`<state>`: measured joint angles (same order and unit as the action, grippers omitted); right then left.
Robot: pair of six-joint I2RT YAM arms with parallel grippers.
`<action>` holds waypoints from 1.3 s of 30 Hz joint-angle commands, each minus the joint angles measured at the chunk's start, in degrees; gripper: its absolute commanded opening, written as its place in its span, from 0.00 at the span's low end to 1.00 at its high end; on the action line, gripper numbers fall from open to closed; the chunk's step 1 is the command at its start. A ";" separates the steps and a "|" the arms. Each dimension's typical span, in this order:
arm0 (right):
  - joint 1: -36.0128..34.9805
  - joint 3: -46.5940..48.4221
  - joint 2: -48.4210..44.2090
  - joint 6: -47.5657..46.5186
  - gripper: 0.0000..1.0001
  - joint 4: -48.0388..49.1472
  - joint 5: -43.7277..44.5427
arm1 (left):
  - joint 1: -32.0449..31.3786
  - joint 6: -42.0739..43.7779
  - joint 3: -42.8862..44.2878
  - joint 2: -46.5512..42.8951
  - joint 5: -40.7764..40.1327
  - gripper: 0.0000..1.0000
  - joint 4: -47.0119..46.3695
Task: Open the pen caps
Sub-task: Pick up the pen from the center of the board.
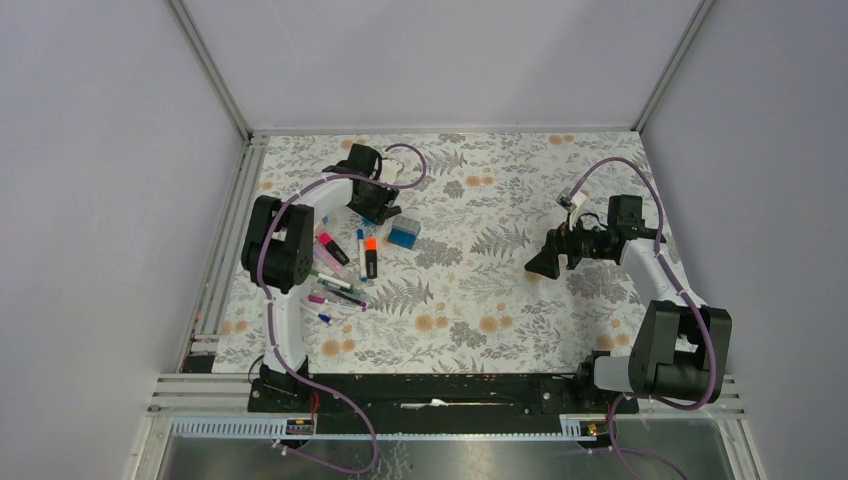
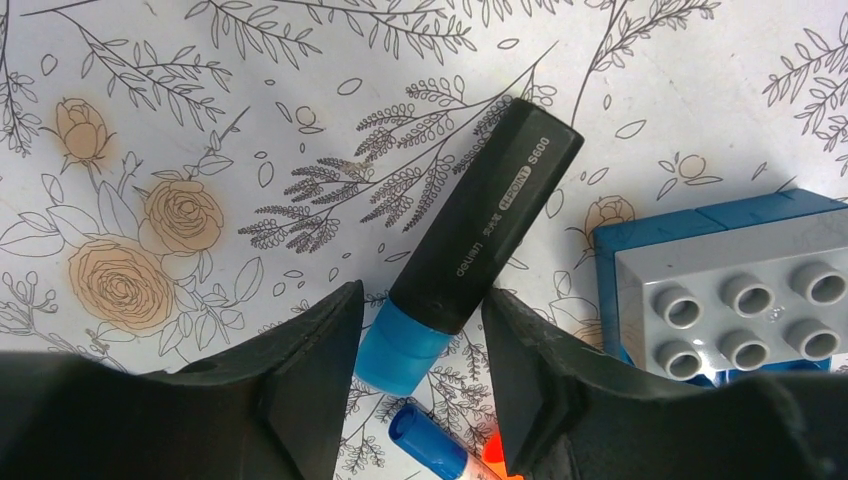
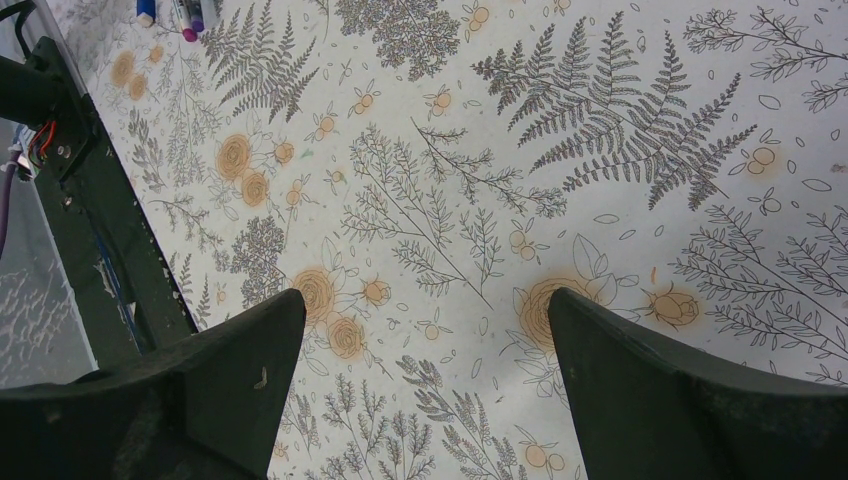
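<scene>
A black highlighter (image 2: 490, 215) with a blue cap (image 2: 403, 350) lies on the flowered cloth. My left gripper (image 2: 420, 295) is open and low over it, with a finger on each side of the cap end. The left finger is very near the cap and the right finger is clear of it. A thin pen with a darker blue cap (image 2: 428, 442) lies just below. In the top view my left gripper (image 1: 372, 195) is at the back left, above several pens (image 1: 338, 278). My right gripper (image 1: 545, 262) is open and empty over bare cloth (image 3: 425, 300).
A blue-and-grey studded block (image 2: 740, 290) sits right of the highlighter and also shows in the top view (image 1: 403, 235). An orange-capped highlighter (image 1: 370, 258) and a pink one (image 1: 332, 248) lie near it. The table's metal front rail (image 3: 90, 250) shows at the left of the right wrist view.
</scene>
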<state>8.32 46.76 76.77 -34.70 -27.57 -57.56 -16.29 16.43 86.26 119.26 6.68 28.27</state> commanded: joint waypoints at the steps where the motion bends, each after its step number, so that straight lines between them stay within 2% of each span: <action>1: -0.01 1.67 -0.04 -1.25 0.98 -0.11 0.26 | 0.30 -0.20 1.42 1.43 0.52 0.55 -1.73; 4: 0.03 1.73 -0.06 -1.25 0.98 -0.05 0.26 | 0.38 -0.74 1.21 1.74 0.41 0.53 -1.79; 14: -0.01 1.94 -0.17 -1.78 0.98 -0.72 0.00 | 0.41 -2.76 -1.15 0.17 -1.75 0.39 -4.16; 16: 0.03 1.93 -0.25 -1.71 0.98 -0.71 -0.08 | 0.46 -3.77 -1.06 -0.14 -2.47 0.32 -4.56; 21: 0.03 1.93 -0.51 -1.69 0.98 -0.66 -0.10 | 0.43 -8.23 -0.89 -0.17 -2.82 0.26 -4.63; 27: 0.03 1.95 -0.63 -1.69 0.98 -0.80 -0.42 | 0.44 -12.87 -3.01 -1.61 -2.81 0.21 -6.76; 39: -0.01 1.93 -1.01 -1.52 0.98 -0.76 -1.21 | 0.47 -16.25 -4.61 -7.55 -2.36 0.18 -10.50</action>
<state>8.32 46.76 76.77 -35.16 -27.94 -57.60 -16.16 1.58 81.84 117.08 3.97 21.06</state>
